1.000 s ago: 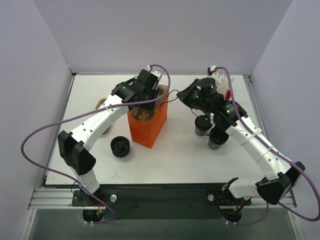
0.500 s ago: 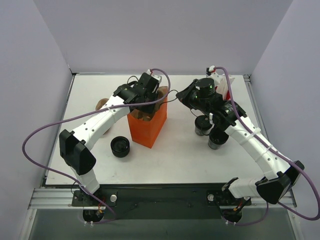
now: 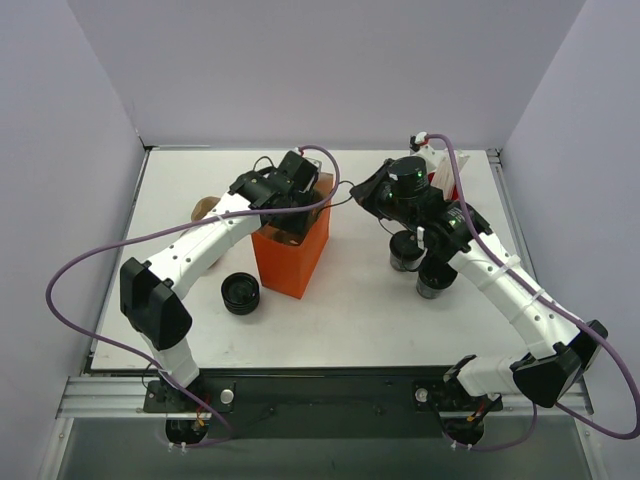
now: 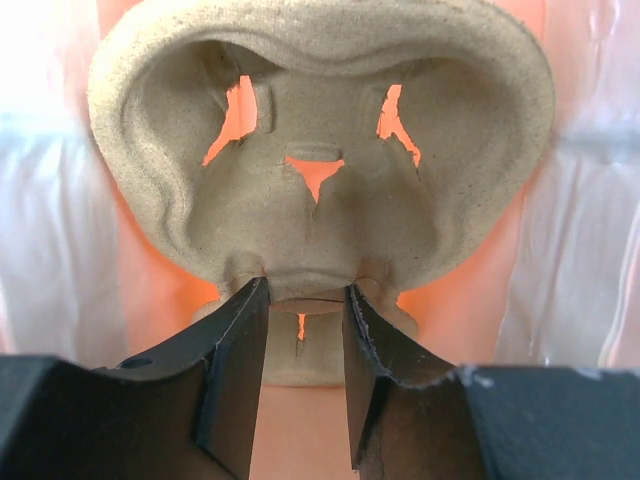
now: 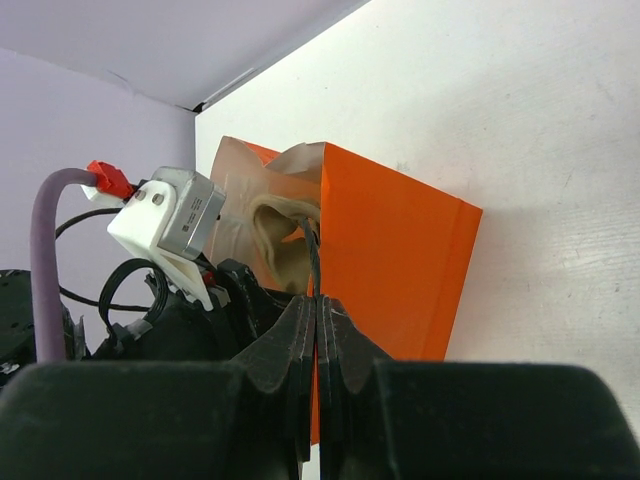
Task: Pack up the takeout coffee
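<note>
The orange paper bag (image 5: 390,260) stands on the white table (image 3: 350,320), its faces plain orange. The left gripper (image 4: 305,290) reaches into the bag's mouth, its jaws drawn narrow and clamped on the near lip of a moulded pulp cup carrier (image 4: 320,200). Only the left wrist view shows this grip, with orange glowing through the carrier's slits beyond the fingertips. The right gripper (image 5: 315,300) has its jaws pressed together on the bag's dark cord handle, the cord caught between them. Its wrist view shows the carrier's pale curve just beyond the tips, inside the bag. Only the overhead view shows the takeout coffee (image 3: 405,252), a dark cup on the table to the right of the right jaws, under that arm and well apart from the bag. A second dark cup (image 3: 433,280) stands just beside it. A ribbed black stack (image 3: 241,293) sits to the left of the left jaws, near the bag's foot.
</note>
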Tool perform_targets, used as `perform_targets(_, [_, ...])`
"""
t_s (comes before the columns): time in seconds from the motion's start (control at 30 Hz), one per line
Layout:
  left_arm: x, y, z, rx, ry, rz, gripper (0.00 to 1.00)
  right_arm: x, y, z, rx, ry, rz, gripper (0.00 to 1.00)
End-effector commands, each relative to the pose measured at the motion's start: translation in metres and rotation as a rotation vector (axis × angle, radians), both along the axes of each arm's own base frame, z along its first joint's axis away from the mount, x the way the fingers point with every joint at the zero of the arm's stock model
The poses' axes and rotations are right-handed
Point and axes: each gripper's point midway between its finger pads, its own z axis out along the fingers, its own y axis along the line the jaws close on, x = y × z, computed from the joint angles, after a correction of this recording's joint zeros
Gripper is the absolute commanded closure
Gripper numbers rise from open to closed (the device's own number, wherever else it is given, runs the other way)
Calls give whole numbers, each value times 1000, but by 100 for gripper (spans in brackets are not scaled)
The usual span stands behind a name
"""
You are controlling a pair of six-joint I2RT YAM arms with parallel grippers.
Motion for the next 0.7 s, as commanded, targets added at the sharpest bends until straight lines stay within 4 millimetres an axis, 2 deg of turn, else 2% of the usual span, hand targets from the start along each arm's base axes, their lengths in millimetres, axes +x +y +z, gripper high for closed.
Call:
perform_targets(0.0, [1, 4, 1, 9, -5, 11, 89, 5, 0, 5, -13, -31, -20, 100])
perform_targets(0.03, [2, 4, -1, 18, -3, 10, 88, 6, 2, 5, -10, -34, -15, 100])
perform_targets(0.17, [12, 1, -10, 31, -4, 16, 75, 5, 9, 0, -12, -25, 11, 100])
perform_targets(0.37, [26, 1, -7, 32, -28, 32, 65, 4, 9, -3, -24, -27, 16, 100])
perform_targets(0.4, [26, 1, -6, 33, -33, 33, 59, 3, 9, -4, -27, -26, 18, 100])
perform_targets(0.53, [31, -1, 2, 21, -59, 33, 47, 3, 10, -8, -30, -21, 21, 100])
perform_targets(0.67, [39, -2, 19, 6, -105, 49, 42, 2, 9, -13, -35, -15, 21, 100])
